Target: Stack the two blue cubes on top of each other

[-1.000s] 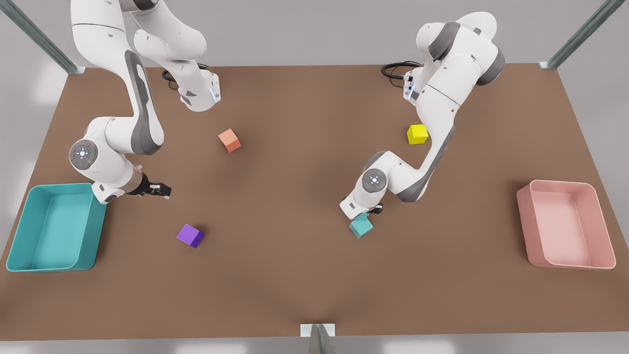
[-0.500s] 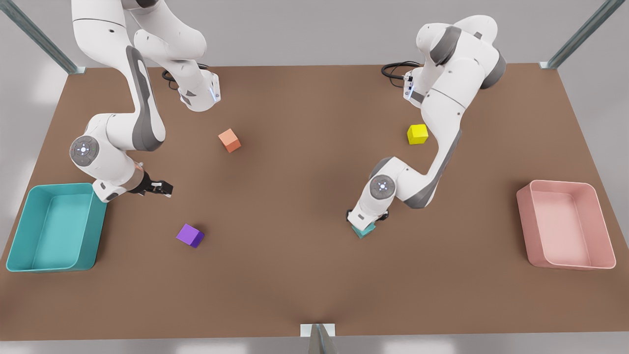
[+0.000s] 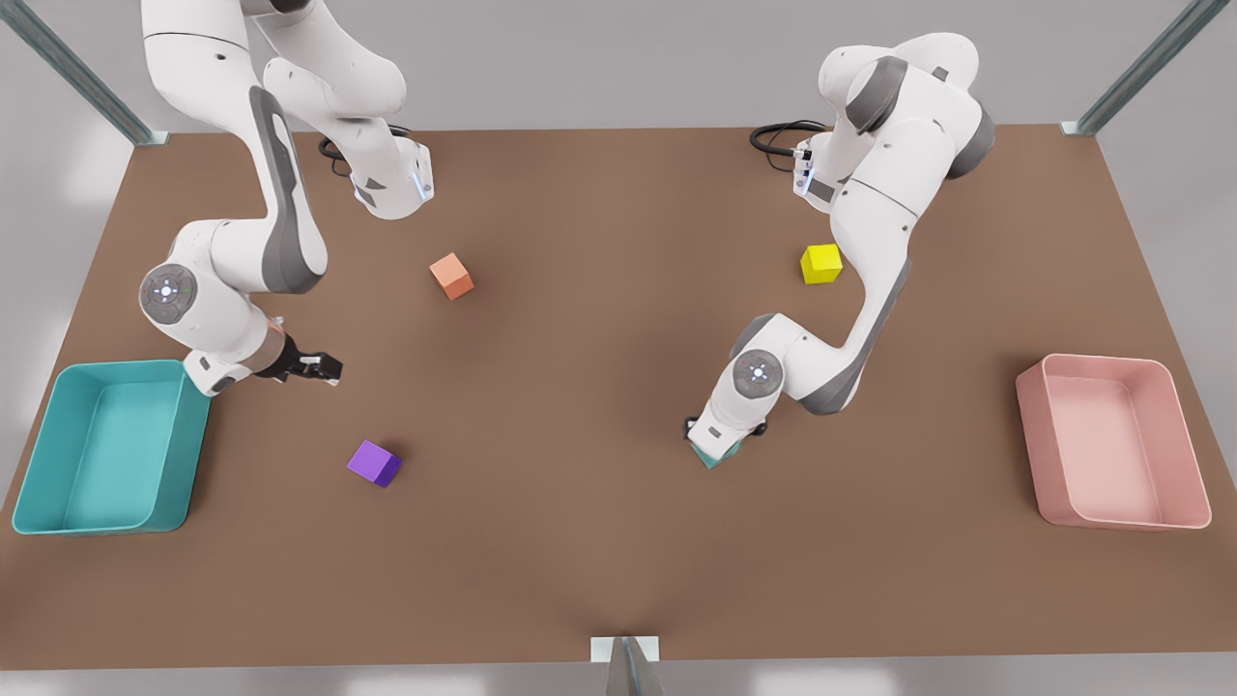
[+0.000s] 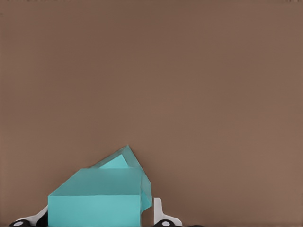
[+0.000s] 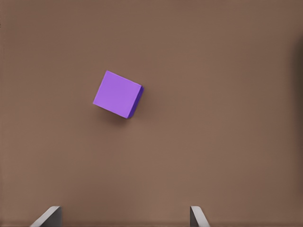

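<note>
In the left wrist view one blue cube (image 4: 94, 198) sits between my left gripper's (image 4: 97, 220) fingers (image 4: 161, 216), which are open around it. A corner of the second blue cube (image 4: 116, 162) pokes out just behind and under it, turned at an angle. In the front view the left gripper (image 3: 720, 440) is low over the table right of centre, with only a teal edge (image 3: 713, 457) peeking out below it. My right gripper (image 3: 324, 370) hovers open near the front view's left, above and behind the purple cube (image 3: 374, 463).
An orange cube (image 3: 451, 275) and a yellow cube (image 3: 820, 264) lie farther back. A teal bin (image 3: 39, 483) stands at the front view's left edge and a pink bin (image 3: 1039, 454) at its right edge. The purple cube (image 5: 117, 94) lies ahead of the right gripper (image 5: 124, 220).
The left gripper has shifted slightly toward the front view's right and lowered, so it now covers most of the teal cubes. The right arm has barely drifted.
</note>
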You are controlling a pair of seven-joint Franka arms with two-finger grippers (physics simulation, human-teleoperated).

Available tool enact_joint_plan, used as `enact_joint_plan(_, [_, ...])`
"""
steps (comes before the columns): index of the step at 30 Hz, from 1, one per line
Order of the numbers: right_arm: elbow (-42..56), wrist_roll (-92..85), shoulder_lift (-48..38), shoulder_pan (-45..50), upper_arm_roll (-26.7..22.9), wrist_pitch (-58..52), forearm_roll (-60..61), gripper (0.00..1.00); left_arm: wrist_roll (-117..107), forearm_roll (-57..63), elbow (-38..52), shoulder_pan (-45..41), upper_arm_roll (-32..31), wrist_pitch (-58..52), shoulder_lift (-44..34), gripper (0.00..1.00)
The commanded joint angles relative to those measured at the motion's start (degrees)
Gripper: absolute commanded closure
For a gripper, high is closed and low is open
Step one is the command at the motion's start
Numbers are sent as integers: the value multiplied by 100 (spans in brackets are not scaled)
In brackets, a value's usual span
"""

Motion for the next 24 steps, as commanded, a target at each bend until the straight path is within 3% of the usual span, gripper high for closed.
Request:
enact_joint_plan(1, [2, -17, -5, -3, 9, -14, 7, 0, 125, 10, 3, 1, -2, -14, -12, 0])
enact_joint_plan(8, [2, -17, -5, -3, 9, -14, 7, 0, 90, 45, 328, 1, -11, -682, -152, 0])
enact_joint_plan(12, [2, -17, -40, -3, 9, -49, 7, 0, 152, -7, 1295, 62, -37, -2079, -504, 0])
enact_joint_plan(15, [2, -17, -31, -3, 9, -40, 7, 0, 1776, -358, 1919, 739, -125, -4101, -1004, 0])
enact_joint_plan(19, [2, -8, -22, -3, 9, -40, 7, 0, 2726, -693, 1884, 1731, -204, -4338, -1637, 0])
enact_joint_plan(20, [2, -8, -22, -3, 9, -40, 7, 0, 3542, -789, 1857, 1890, -81, -4382, -1761, 0])
enact_joint_plan(21, [2, -8, -22, -3, 9, -40, 7, 0, 3931, -1544, 1717, 1162, 1155, -4532, -2190, 0])
enact_joint_plan(22, [2, -17, -22, -3, 9, -40, 7, 0, 3940, -1994, 524, 704, 1914, -3804, -3060, 0])
enact_joint_plan(23, [2, -8, -22, -3, 9, -40, 7, 0, 3879, -2002, -269, 581, 1958, -3301, -3615, 0])
enact_joint_plan(24, [2, -8, -31, -3, 18, -49, 7, 0, 3904, -1976, -50, 519, 1976, -3416, -3466, 0])
